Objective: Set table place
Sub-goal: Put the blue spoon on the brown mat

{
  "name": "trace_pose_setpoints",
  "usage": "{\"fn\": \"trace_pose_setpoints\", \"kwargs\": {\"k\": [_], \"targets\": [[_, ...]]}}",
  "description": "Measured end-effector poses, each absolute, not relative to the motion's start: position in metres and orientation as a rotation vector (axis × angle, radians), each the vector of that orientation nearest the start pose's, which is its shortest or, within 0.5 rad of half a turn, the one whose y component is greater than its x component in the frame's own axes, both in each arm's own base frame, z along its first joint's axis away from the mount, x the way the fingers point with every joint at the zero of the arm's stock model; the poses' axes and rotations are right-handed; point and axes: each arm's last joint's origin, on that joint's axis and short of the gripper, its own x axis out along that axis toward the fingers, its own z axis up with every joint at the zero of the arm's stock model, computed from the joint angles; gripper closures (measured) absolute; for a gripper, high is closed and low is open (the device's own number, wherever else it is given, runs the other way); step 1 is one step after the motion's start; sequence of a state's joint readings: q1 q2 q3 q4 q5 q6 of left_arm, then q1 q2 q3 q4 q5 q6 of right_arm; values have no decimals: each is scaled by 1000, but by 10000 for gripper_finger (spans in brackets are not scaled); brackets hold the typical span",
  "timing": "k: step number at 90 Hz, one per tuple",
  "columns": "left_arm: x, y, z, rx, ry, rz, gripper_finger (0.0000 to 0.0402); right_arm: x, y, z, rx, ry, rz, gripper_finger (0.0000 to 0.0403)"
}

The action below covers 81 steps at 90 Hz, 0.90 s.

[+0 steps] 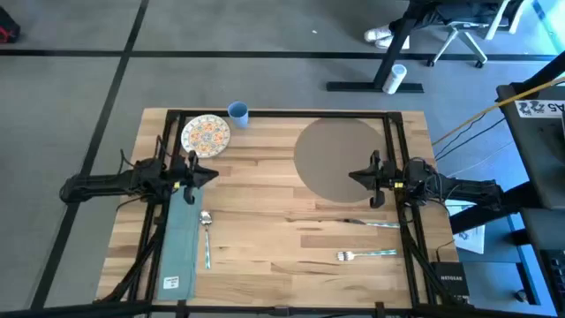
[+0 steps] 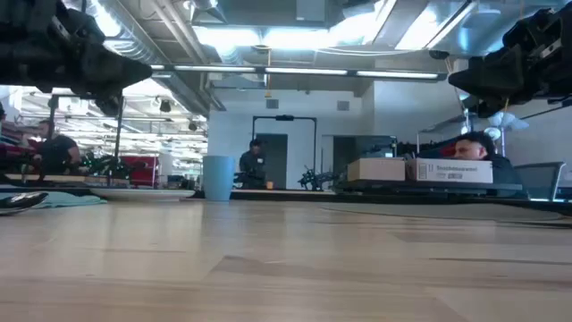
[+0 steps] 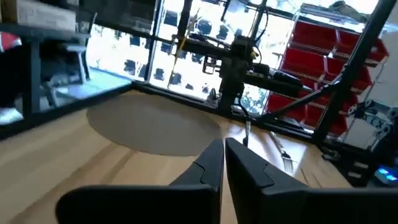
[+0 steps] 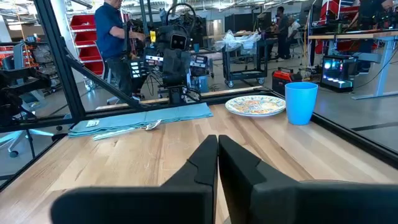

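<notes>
The place (image 1: 340,159) is lying flat on the surface (image 1: 265,221); both grippers, left (image 1: 210,174) and right (image 1: 355,175), are hovering apart, fingers seemingly pressed together.

High cam looks straight down on the table (image 1: 291,230), low cam skims its surface, wrist cams face each other across it.

Bright ceiling strip lights (image 2: 268,38) glare white in the low view, and the near table (image 2: 286,268) there is soft and out of focus. From above, lighting is even and shadows beneath the arms are faint. The left wrist view is blurred, with windows (image 3: 124,50) blown out behind. The right wrist view is sharper; the blue cup (image 4: 301,102) shows crisp edges.
</notes>
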<state>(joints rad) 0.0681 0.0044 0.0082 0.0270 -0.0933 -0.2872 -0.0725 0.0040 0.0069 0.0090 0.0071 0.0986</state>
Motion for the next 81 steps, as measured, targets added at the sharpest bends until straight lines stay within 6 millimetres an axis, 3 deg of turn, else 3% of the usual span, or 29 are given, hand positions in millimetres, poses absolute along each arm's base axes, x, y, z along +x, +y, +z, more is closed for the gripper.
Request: {"fn": "trace_pose_setpoints", "kwargs": {"k": [25, 39, 59, 81], "targets": [[96, 12, 172, -302, -96, 197, 402, 97, -7, 166, 98, -16, -79, 403], [92, 9, 192, -338, -84, 120, 402, 97, -7, 166, 98, -16, -79, 403], [91, 8, 233, -455, 151, 232, 402, 97, -7, 166, 98, -16, -79, 403], [134, -3, 252, -662, 505, 172, 402, 97, -7, 166, 99, -16, -79, 403]]}}
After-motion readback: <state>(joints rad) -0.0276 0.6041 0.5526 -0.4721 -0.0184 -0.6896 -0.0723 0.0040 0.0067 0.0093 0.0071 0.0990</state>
